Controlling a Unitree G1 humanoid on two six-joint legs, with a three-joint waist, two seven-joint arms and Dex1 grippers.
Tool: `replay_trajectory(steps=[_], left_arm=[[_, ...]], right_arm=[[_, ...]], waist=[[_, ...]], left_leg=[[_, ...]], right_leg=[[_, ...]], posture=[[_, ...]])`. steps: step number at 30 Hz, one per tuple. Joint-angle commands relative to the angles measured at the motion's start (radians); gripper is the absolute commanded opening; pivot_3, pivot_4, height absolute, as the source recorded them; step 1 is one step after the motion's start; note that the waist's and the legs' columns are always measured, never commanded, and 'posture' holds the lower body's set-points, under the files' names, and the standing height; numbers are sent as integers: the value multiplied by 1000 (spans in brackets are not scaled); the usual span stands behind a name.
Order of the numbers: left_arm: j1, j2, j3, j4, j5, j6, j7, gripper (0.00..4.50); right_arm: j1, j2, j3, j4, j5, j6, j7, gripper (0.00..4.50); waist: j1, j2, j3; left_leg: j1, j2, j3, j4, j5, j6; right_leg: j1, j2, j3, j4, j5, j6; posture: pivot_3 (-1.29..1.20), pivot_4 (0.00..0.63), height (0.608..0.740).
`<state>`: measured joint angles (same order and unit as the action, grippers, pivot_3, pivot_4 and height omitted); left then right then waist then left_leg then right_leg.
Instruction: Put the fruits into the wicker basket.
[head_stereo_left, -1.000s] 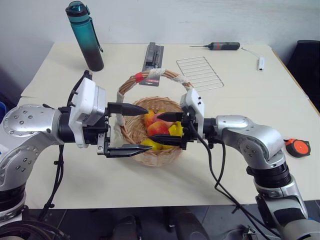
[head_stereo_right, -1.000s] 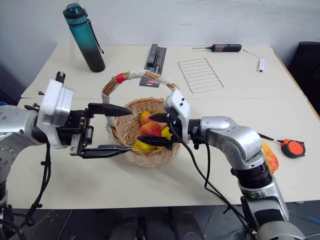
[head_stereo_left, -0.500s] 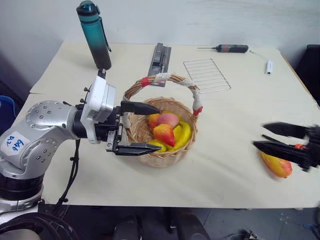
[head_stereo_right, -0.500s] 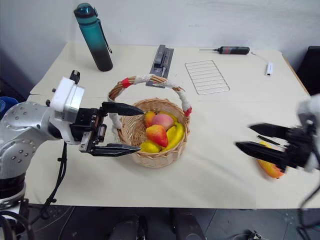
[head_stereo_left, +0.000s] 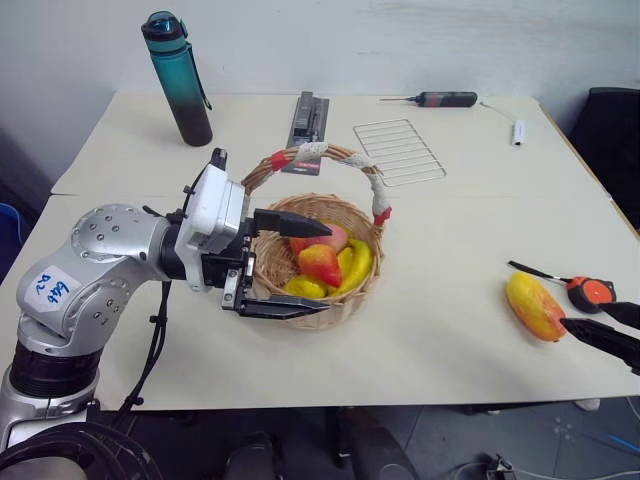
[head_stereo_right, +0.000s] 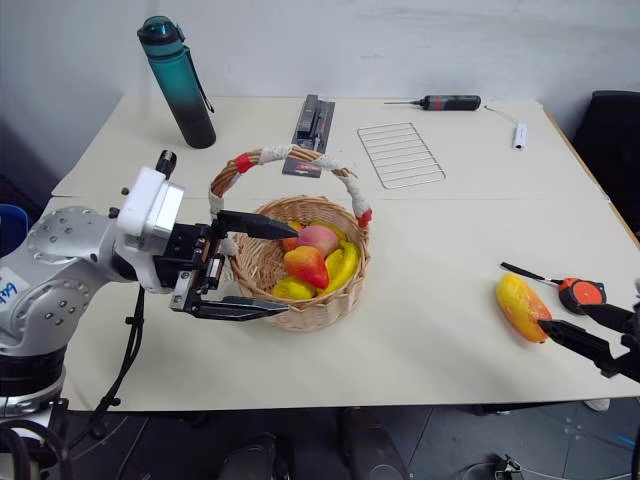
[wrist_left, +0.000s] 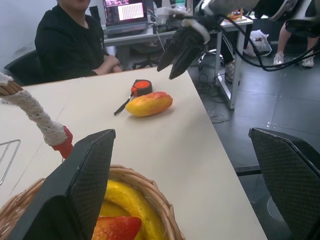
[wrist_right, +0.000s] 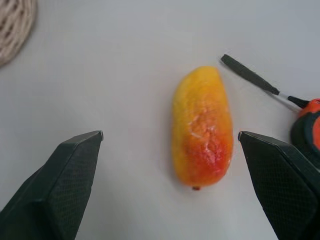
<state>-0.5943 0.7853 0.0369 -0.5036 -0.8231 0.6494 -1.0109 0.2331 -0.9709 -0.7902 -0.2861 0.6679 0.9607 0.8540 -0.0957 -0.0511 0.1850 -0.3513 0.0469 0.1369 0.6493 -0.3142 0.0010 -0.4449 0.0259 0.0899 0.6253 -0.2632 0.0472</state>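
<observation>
Mango (head_stereo_left: 535, 306) lies on my table (head_stereo_left: 450, 230) far right, beside the tape measure (head_stereo_left: 591, 292). My right gripper (wrist_right: 170, 187) hangs spread above it, empty. Left gripper (head_stereo_left: 298, 265) spread, held above the wicker basket (head_stereo_left: 345, 300).

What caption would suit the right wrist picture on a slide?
Open right gripper poised over the mango lying on the table, beside the tape measure.
</observation>
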Motion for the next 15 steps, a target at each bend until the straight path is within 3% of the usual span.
replay_trajectory(steps=[1, 7, 14, 15], left_arm=[[6, 1, 34, -41, -20, 6, 29, 4500], [25, 9, 51, -63, -27, 21, 59, 4500], [-4, 28, 59, -32, -20, 27, 56, 4500], [-12, 30, 64, -23, -25, 30, 56, 4500]], right_arm=[[-79, -18, 102, 45, -68, -61, -58, 4479], [-247, 18, 327, 213, -217, -124, -187, 4479], [-308, 78, 376, 260, -235, -89, -247, 4479], [-302, 79, 371, 257, -231, -89, -244, 4197]], waist=[[0, 0, 0], [10, 1, 0], [15, 3, 0], [15, 3, 0]], left_leg=[[0, 0, 0, 0, 0, 0], [1, 0, 0, 1, 3, -5], [0, 0, -1, 2, 3, -6], [0, 0, -1, 2, 3, -6]], right_leg=[[0, 0, 0, 0, 0, 0], [-2, 0, 0, 1, -1, -1], [-2, 0, -1, 1, -1, -1], [-2, 0, -1, 1, -1, -1]], posture=[[0, 150, 740], [0, 150, 740], [0, 150, 740], [0, 150, 740]])
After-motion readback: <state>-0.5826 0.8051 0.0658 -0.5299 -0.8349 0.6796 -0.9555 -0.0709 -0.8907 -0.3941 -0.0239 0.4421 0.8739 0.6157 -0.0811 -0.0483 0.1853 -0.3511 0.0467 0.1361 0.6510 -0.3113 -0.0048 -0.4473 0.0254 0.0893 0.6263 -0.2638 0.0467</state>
